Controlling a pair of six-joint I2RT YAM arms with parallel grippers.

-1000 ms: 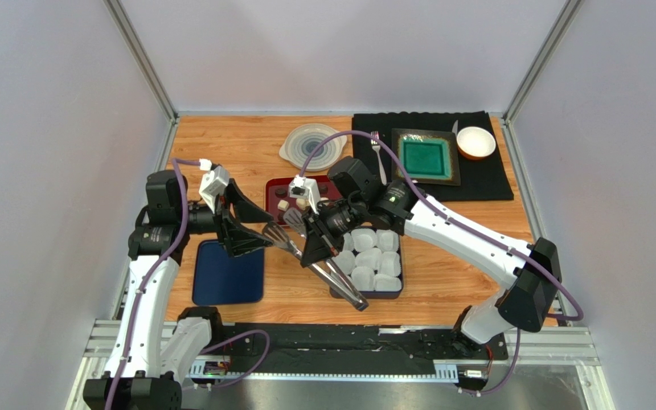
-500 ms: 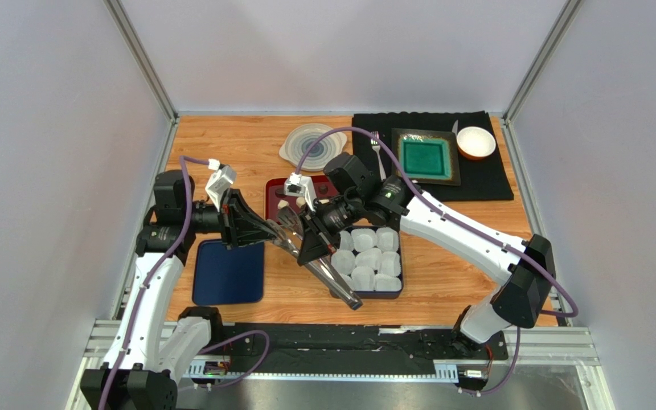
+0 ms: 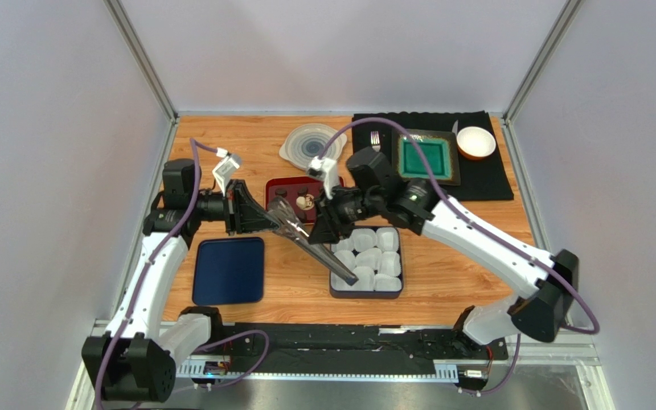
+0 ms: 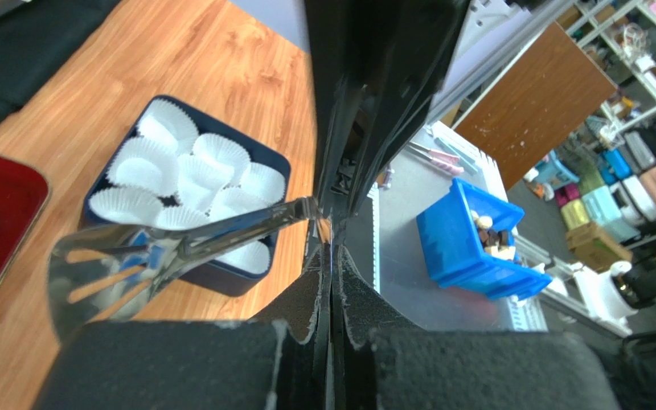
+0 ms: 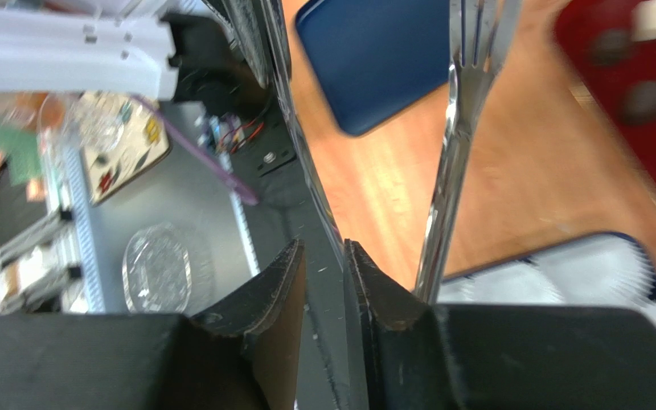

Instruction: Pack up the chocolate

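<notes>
Your left gripper [image 4: 331, 252] is clenched on the tongs [image 4: 177, 249] at its tips; your right gripper [image 5: 324, 256] stands slightly parted, one tongs arm inside the gap.

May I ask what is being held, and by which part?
The tongs: one arm passes between the right tool's slightly parted fingers, mid-length. The left tool is shut near their head; its grip is unclear.

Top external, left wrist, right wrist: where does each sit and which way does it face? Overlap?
Top external: above and behind the bases, looks down at table; left arm, right arm show.
Left wrist: on left arm, looks along its shut fingers to the cup box.
Right wrist: on right arm, looks along its fingers to the blue lid.
Shared: tongs and cup box, all three.
</notes>
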